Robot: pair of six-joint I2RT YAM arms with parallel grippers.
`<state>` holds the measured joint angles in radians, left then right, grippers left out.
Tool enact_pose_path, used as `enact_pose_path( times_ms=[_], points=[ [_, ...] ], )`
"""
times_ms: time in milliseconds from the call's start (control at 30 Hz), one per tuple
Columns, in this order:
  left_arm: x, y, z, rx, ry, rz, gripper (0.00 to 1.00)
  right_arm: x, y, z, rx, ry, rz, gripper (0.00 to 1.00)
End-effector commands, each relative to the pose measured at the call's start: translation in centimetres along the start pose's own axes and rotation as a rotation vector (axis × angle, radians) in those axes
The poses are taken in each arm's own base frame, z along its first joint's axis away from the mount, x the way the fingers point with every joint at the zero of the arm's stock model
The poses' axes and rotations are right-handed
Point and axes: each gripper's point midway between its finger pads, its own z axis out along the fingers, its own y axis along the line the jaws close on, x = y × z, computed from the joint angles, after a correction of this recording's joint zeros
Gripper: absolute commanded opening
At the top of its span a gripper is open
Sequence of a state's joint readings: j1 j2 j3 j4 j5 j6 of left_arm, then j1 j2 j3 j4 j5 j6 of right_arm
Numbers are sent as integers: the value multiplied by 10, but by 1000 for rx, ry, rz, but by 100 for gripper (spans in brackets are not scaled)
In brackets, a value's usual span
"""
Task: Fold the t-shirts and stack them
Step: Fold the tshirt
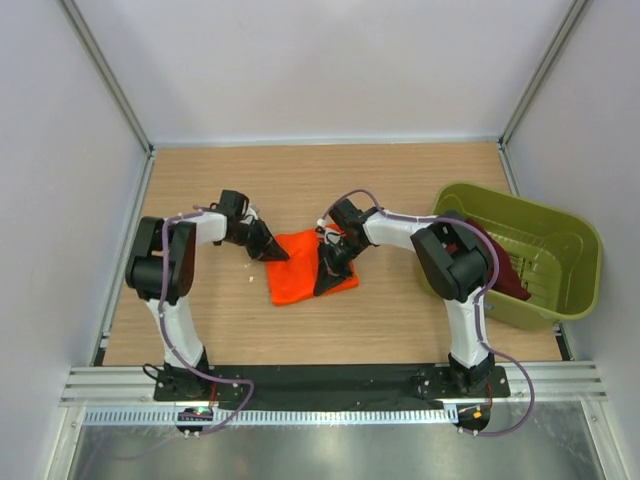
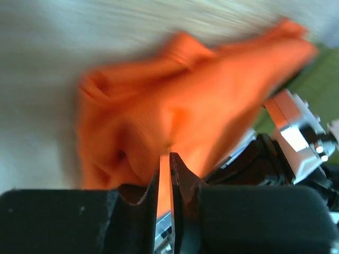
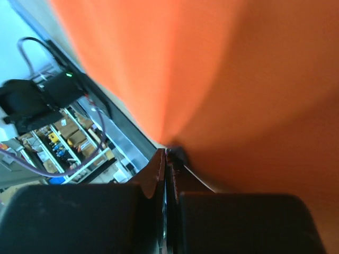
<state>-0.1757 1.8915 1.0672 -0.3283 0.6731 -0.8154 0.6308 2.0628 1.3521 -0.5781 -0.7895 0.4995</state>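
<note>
Orange t-shirt (image 1: pixel 300 275) pinched: left gripper (image 1: pixel 278 254), right gripper (image 1: pixel 322 288).

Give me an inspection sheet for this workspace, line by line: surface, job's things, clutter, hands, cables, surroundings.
Surface: wooden table.
Job's things: orange shirt crumpled at centre; maroon shirt draped inside the tub.
Clutter: green tub at the table's right end; otherwise nothing seen.
Hands: left hand and right hand both shut on the orange shirt.
Cables: purple cables run along both arms.
Surroundings: white walls; metal rail at the near edge.
</note>
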Motion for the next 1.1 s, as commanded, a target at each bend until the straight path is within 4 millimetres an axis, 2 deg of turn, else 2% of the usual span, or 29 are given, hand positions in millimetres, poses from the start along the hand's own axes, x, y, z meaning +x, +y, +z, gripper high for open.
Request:
enact_pose_path(
  times_ms=[0,67,133,200,367,433,533,567,733,867,933,1000,1067],
  points=[
    [-12,7,12,-28,-4,31,12,4,-10,-6,-15,-24,-33,1],
    [-12,20,21,-63,19,20,10,11,-23,-1,-6,-14,-7,1],
    [-12,34,22,-120,19,39,10,12,-32,2,22,-16,-4,1],
    [-14,33,19,-128,13,69,10,14,-30,-1,25,-6,2,1],
    [-9,23,4,-128,3,104,11,6,15,-36,-26,-66,-83,1],
    [-9,14,-5,-114,-13,129,11,3,20,-45,-33,-76,-96,2],
    [-7,13,-11,-127,-13,147,12,6,7,-47,-17,-65,-71,2],
    [-7,14,-11,-128,-12,149,12,4,-2,-50,-11,-70,-62,1],
    [-5,23,-5,-148,10,149,12,22,-52,-46,116,-22,-10,1],
    [-8,27,-3,-163,20,177,11,22,-83,-48,204,-58,51,1],
    [-9,26,-6,-172,24,186,11,19,-86,-52,247,-77,48,1],
    [-11,16,-12,-163,10,206,11,17,-77,-55,229,-84,44,1],
    [-11,-5,-27,-150,-17,253,16,12,-61,-61,196,-103,14,1]
  ],
)
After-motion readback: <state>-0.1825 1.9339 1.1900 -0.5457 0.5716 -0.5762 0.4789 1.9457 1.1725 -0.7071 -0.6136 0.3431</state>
